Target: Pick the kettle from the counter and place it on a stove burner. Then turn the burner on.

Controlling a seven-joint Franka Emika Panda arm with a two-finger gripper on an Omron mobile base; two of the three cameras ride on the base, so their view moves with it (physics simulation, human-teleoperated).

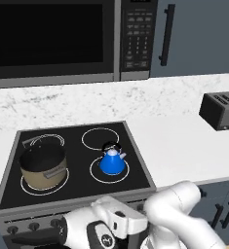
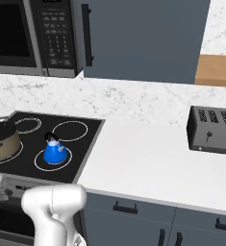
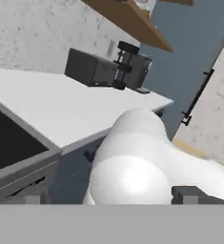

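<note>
On cooktop, left base view: kettle (image 1: 112,161) upright inside stove burner (image 1: 109,170) ring, front right; placing judged done, ring disc black, so burner likely off. Tan pot (image 1: 43,168) at 9 o'clock of kettle, apart. Knobs (image 1: 34,226) on front panel, low left; next move calls for reaching one.

Right base view: kettle (image 2: 54,151) on ring; surface (image 2: 148,163) at 3 o'clock, toaster (image 2: 213,130) far right.

Hand view: fingertips (image 3: 190,195) spread wide, holding nothing; toaster (image 3: 108,70) at 12 o'clock.

Bright blue kettle (image 1: 112,162), tan pot (image 1: 43,168), black cooktop (image 1: 77,163), white counter (image 2: 148,163), veined marble wall (image 1: 111,101).
</note>
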